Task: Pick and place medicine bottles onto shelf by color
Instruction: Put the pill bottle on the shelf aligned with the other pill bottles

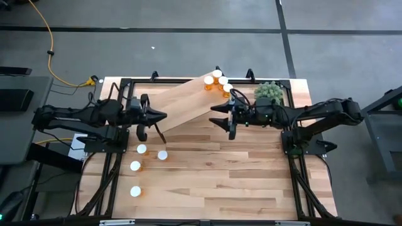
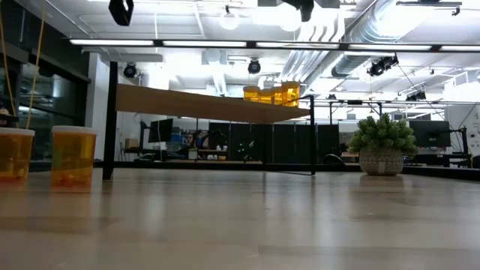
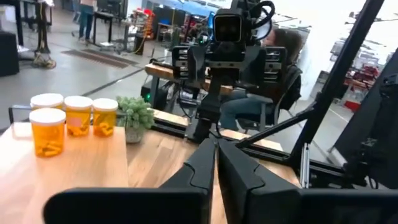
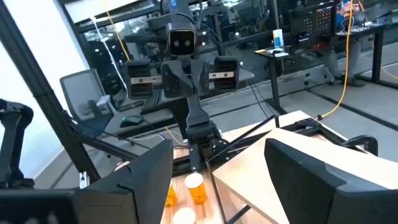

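- Left gripper [image 1: 161, 115]: fingers closed, empty, beside the light-wood shelf plank [image 1: 182, 100].
- Right gripper [image 1: 220, 116]: fingers spread, empty.
- Step: between placements; next, likely fetch a translucent orange white-capped bottle [image 1: 142, 149].

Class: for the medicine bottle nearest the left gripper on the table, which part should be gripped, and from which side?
Grip the bottle from straight above, fingers closing across the orange body just under the white cap. It stands upright, and the left gripper sits nearest; a neighbour crowds one side.
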